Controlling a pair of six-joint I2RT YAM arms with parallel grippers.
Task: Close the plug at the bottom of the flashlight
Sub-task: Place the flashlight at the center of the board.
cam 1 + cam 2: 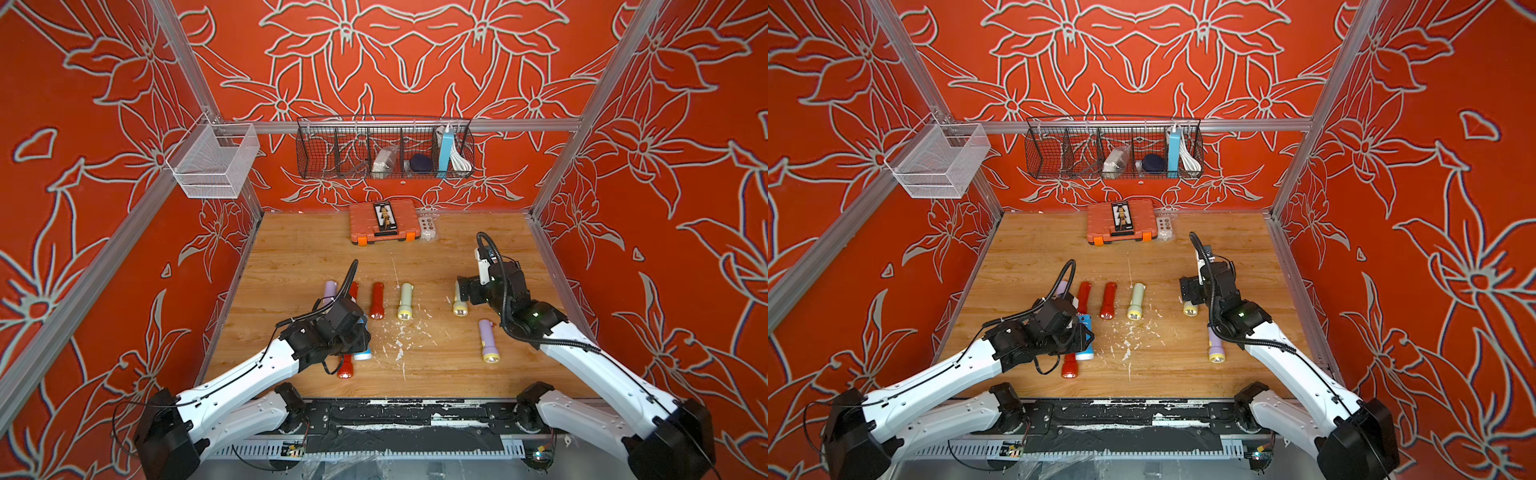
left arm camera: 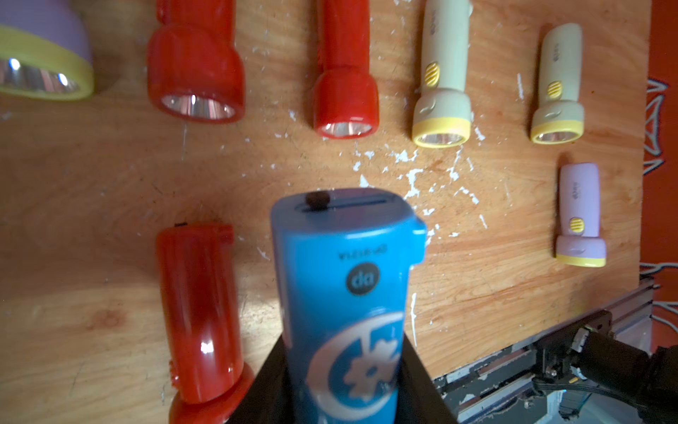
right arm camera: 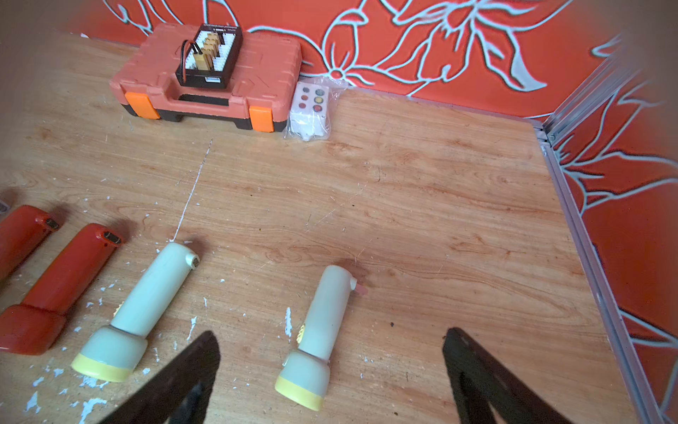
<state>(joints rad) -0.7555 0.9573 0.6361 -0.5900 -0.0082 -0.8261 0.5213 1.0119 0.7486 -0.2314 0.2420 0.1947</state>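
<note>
Currently your left gripper (image 2: 343, 367) is clamped on a blue flashlight (image 2: 345, 257), with its black fingers (image 2: 271, 374) pressed to either side of the barrel, over the front-left part of the wooden table (image 1: 436, 257). The flashlight's tail end faces toward the wrist camera. It shows a slot with a small dark knob (image 2: 317, 200) at one end. You cannot tell whether the body rests on the wood. A red flashlight (image 2: 198, 312) lies just beside it.

Your right gripper (image 3: 332, 336) hangs with its jaws spread wide and nothing between them. Below it, a pale green flashlight (image 3: 326, 315) with a yellow rim lies on the right half of the table. At that one's tail a small pinkish plug (image 3: 361, 290) sticks out to the side. A second pale green flashlight (image 3: 146, 293) lies near it, and a lilac flashlight (image 1: 487, 338) lies nearer the front edge.
</note>
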